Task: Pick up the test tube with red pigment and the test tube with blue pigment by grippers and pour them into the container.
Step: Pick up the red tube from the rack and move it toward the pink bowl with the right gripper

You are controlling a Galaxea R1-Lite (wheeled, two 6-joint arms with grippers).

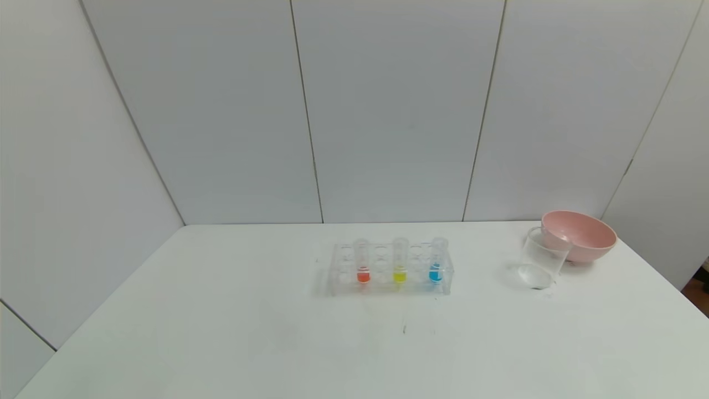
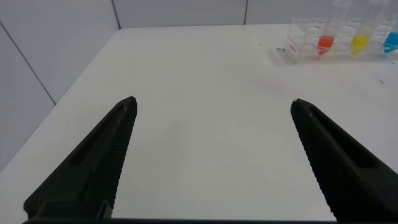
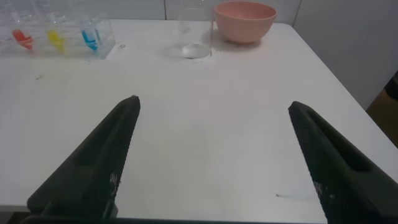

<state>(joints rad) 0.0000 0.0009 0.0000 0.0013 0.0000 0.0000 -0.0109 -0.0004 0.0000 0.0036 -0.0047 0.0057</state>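
Observation:
The test tube with red pigment (image 1: 363, 266) stands upright at the left of a clear rack (image 1: 338, 277), and the test tube with blue pigment (image 1: 436, 264) stands at the rack's right. The container (image 1: 540, 260), a clear beaker, stands to the rack's right. Neither arm shows in the head view. My left gripper (image 2: 212, 102) hangs open over bare table, well short of the red tube (image 2: 325, 42) and blue tube (image 2: 391, 41). Likewise open and empty, my right gripper (image 3: 212, 102) is far from the blue tube (image 3: 91, 38), red tube (image 3: 22, 39) and container (image 3: 195, 31).
A tube with yellow liquid (image 1: 400, 265) stands in the rack between the red and blue ones. A pink bowl (image 1: 579, 235) sits just behind the beaker near the table's right edge. Grey wall panels close off the back and left of the white table (image 1: 249, 343).

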